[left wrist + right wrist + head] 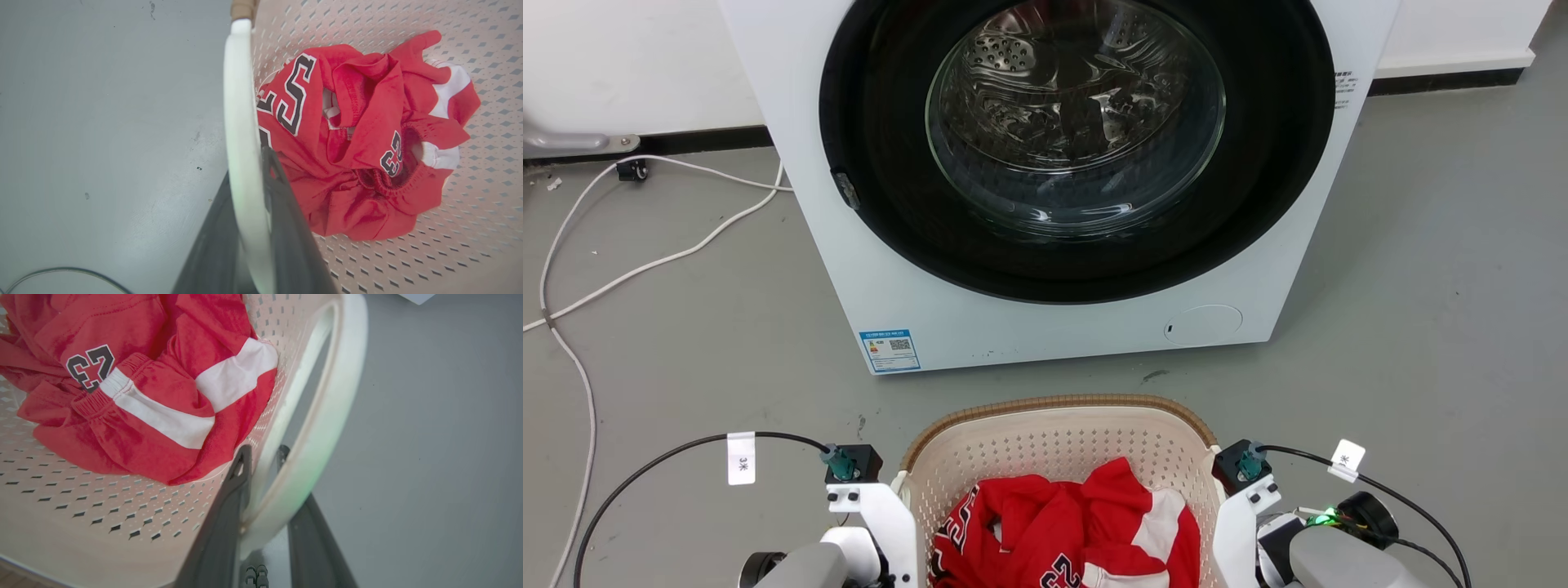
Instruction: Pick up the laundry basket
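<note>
The laundry basket [1054,406], cream and perforated with a brown rim, stands on the grey floor in front of me and holds red clothing [1078,531]. My two wrists flank it, left [870,510] and right [1245,506]. In the left wrist view my left gripper [247,163] has its dark fingers pressed on either side of the white side handle [243,102]. In the right wrist view my right gripper [263,451] straddles the other handle [331,416], one finger [229,506] against the inner wall and the other under the handle bar. The red jersey [347,143] [143,396] lies loose inside.
A big white washing machine [890,269] with its round glass door [1074,114] shut stands close behind the basket. A white cable [645,261] trails over the floor at the left. Open grey floor [1437,327] lies to the right.
</note>
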Controlling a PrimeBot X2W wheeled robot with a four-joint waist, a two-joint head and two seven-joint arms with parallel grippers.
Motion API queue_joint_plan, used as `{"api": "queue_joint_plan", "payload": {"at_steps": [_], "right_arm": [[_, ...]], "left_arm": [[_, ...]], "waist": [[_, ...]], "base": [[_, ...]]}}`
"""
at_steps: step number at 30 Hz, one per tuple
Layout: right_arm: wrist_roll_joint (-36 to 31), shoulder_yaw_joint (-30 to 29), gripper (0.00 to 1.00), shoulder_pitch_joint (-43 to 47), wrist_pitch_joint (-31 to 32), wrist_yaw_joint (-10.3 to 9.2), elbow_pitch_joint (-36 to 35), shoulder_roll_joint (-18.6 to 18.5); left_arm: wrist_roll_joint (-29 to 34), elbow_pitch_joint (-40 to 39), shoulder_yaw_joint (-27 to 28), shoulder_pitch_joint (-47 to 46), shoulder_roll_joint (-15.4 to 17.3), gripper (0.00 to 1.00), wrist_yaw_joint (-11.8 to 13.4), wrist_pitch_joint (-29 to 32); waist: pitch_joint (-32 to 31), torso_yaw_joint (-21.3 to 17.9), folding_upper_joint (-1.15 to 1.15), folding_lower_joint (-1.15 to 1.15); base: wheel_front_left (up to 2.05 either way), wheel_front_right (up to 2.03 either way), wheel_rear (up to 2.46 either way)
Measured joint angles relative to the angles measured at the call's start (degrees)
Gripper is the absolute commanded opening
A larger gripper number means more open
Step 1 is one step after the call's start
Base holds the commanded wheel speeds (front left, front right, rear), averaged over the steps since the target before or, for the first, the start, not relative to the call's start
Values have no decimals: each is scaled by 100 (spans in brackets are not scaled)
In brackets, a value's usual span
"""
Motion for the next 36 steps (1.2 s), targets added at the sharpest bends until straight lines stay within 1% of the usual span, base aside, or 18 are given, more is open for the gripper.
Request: {"api": "queue_joint_plan", "payload": {"at_steps": [36], "right_arm": [[189,174,0,-5,9,0,31,0]], "left_arm": [[-335,49,-301,-1,5,0,0,-53]], "waist": [[-31,3,0,1]], "base": [[0,0,0]]}}
